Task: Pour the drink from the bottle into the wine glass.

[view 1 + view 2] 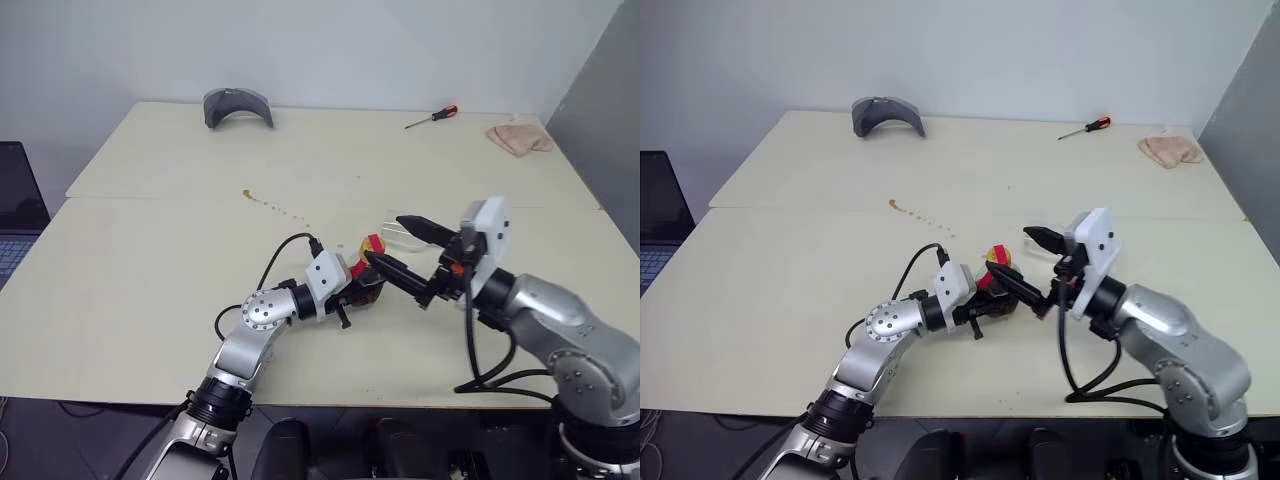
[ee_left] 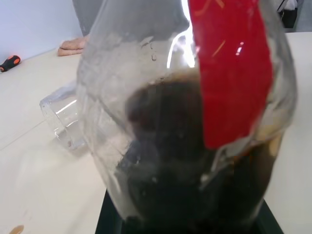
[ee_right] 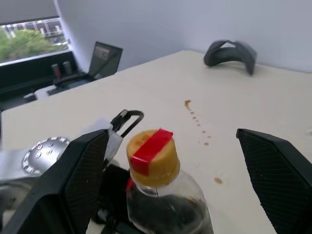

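My left gripper (image 1: 358,287) is shut on the bottle (image 1: 373,245), holding it upright just above the table by its rounded body. The bottle is clear plastic with a yellow cap (image 3: 152,156) crossed by a red strap. The drink (image 2: 185,161), dark brown, fills its lower part. My right gripper (image 1: 384,238) is open, with one black finger (image 3: 83,180) on each side of the cap and neither touching it. Just beyond the bottle rests the clear wine glass (image 2: 63,119); it looks to be lying on its side, and its stem is hidden.
A trail of brown drops (image 1: 270,205) marks the cream table (image 1: 150,260). At the far edge lie a dark grey curved object (image 1: 237,105), a red-handled screwdriver (image 1: 432,117) and a pinkish cloth (image 1: 520,137). A laptop (image 1: 15,215) stands off the table's left side.
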Robot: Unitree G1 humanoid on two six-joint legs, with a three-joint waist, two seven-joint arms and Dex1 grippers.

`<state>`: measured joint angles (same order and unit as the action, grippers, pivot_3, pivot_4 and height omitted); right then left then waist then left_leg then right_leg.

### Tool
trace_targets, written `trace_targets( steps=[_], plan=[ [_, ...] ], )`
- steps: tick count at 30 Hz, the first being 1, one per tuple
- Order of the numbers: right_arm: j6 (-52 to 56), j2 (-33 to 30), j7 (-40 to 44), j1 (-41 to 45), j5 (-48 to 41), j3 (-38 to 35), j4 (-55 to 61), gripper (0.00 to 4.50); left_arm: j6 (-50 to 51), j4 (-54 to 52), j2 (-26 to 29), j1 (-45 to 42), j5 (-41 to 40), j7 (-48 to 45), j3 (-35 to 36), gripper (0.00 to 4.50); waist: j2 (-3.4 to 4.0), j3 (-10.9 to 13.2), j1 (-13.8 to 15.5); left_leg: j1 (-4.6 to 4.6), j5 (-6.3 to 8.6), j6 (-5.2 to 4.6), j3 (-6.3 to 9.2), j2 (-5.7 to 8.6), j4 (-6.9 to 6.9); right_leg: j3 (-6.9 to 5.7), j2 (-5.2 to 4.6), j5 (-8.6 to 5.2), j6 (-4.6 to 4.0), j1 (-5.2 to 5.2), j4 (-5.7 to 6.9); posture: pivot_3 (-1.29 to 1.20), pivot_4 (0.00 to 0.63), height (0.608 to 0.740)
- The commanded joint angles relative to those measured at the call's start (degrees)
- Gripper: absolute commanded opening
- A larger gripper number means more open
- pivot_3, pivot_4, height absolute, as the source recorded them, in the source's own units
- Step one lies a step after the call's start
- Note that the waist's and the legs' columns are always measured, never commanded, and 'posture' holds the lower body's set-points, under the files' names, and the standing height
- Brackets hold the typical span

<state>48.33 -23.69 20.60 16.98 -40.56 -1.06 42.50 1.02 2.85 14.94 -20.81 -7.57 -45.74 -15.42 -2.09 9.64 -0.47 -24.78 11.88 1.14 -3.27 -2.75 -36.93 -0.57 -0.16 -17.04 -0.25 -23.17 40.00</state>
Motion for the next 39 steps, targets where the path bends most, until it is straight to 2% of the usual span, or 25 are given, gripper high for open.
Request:
trace_targets(
  steps=[1, 9, 12, 19, 20, 24, 27, 29, 32, 35, 39],
  plan=[
    [-1.3, 0.5, -2.3, 1.5, 2.1, 0.9, 0.5, 4.46, -2.1, -0.2, -0.7, -1.8, -0.2, -0.4, 0.1, 0.79, 0.0, 0.0, 0.1, -0.01, 0.0, 0.0, -0.01, 0.02, -0.01, 0.0, 0.0, 0.0, 0.0, 0.0, -0.01, 0.0, 0.15, 0.74],
    [-3.8, 1.1, -2.2, 1.5, 5.6, 3.5, -2.0, 4.46, -2.7, 0.1, -1.1, -1.6, 0.2, -0.2, -0.5, 0.77, 0.0, 0.0, 0.1, -0.02, 0.0, -0.01, -0.02, 0.02, -0.01, 0.01, -0.01, 0.02, -0.03, 0.0, -0.03, 0.0, 0.15, 0.74],
    [-4.9, 1.1, -1.5, 1.3, 7.0, 4.4, -2.9, 3.81, -2.8, -0.2, -1.0, -1.1, 0.4, 0.0, -0.6, 0.77, 0.0, 0.0, 0.1, -0.02, 0.0, -0.01, -0.01, 0.02, -0.01, 0.01, 0.0, 0.02, -0.03, 0.0, -0.03, 0.0, 0.15, 0.74],
    [-6.3, 1.4, -0.8, 1.9, 7.7, 3.9, -4.8, 1.36, -2.6, -0.4, -1.0, -0.9, 0.7, 0.1, -0.5, 0.77, 0.0, 0.0, 0.1, -0.02, 0.01, -0.01, -0.01, 0.03, -0.01, 0.01, 0.0, 0.03, -0.04, 0.0, -0.03, 0.0, 0.15, 0.74],
    [-6.6, 1.0, -0.1, 2.1, 7.6, 3.7, -5.2, 1.26, -2.6, -0.5, -0.9, -0.9, 0.7, 0.1, -0.5, 0.77, 0.0, 0.0, 0.1, -0.02, 0.01, -0.01, -0.01, 0.03, -0.01, 0.0, 0.0, 0.03, -0.04, 0.0, -0.03, 0.0, 0.15, 0.74],
    [-7.6, -0.4, 3.2, 2.8, 6.4, 2.6, -7.0, 1.26, -2.5, -0.8, -0.8, -0.8, 0.7, 0.0, -0.5, 0.77, 0.0, 0.0, 0.1, -0.02, 0.01, -0.01, -0.01, 0.03, -0.01, 0.0, 0.0, 0.03, -0.05, 0.0, -0.03, 0.0, 0.15, 0.74],
    [-12.3, -11.2, 22.4, 6.4, 6.4, 3.3, -16.7, 1.26, -2.4, -2.9, -0.6, 0.1, 0.2, -0.7, -1.0, 0.77, 0.02, 0.0, 0.1, -0.02, 0.01, -0.02, -0.03, 0.08, -0.02, 0.0, 0.01, 0.04, -0.06, 0.01, -0.04, 0.0, 0.15, 0.74],
    [-13.9, -15.9, 30.8, 10.5, 6.9, 4.5, -24.0, 1.26, -3.1, -3.8, -0.1, 0.7, 0.3, -1.4, -1.7, 0.76, 0.01, 0.0, 0.1, -0.02, 0.02, -0.05, -0.05, 0.14, -0.03, -0.01, 0.05, 0.05, -0.08, 0.04, -0.08, 0.0, 0.15, 0.74],
    [-14.4, -19.5, 39.0, 15.7, 7.4, 6.6, -31.8, 1.26, -3.4, -4.6, 0.3, 1.3, 0.2, -1.4, -2.2, 0.75, 0.02, 0.0, 0.0, 0.0, 0.07, -0.12, -0.01, 0.04, -0.03, 0.03, 0.07, 0.15, -0.25, 0.04, -0.08, 0.0, 0.15, 0.74],
    [-14.5, -19.5, 40.8, 16.8, 7.0, 6.8, -32.5, 1.26, -3.5, -4.5, 0.2, 1.4, 0.3, -0.8, -2.2, 0.75, 0.02, 0.0, 0.1, 0.01, 0.07, -0.13, 0.09, -0.03, 0.01, -0.04, 0.13, 0.14, -0.28, 0.03, -0.07, 0.0, 0.15, 0.74],
    [-11.6, -15.9, 32.7, 9.2, 2.7, 2.2, -21.9, 2.65, -3.4, -4.0, -0.6, 1.4, 0.4, 0.3, -2.0, 0.75, 0.01, 0.0, 0.3, -0.01, 0.07, -0.12, 0.05, -0.03, -0.02, -0.02, 0.08, 0.14, -0.28, 0.04, -0.06, 0.0, 0.15, 0.74]
  ],
)
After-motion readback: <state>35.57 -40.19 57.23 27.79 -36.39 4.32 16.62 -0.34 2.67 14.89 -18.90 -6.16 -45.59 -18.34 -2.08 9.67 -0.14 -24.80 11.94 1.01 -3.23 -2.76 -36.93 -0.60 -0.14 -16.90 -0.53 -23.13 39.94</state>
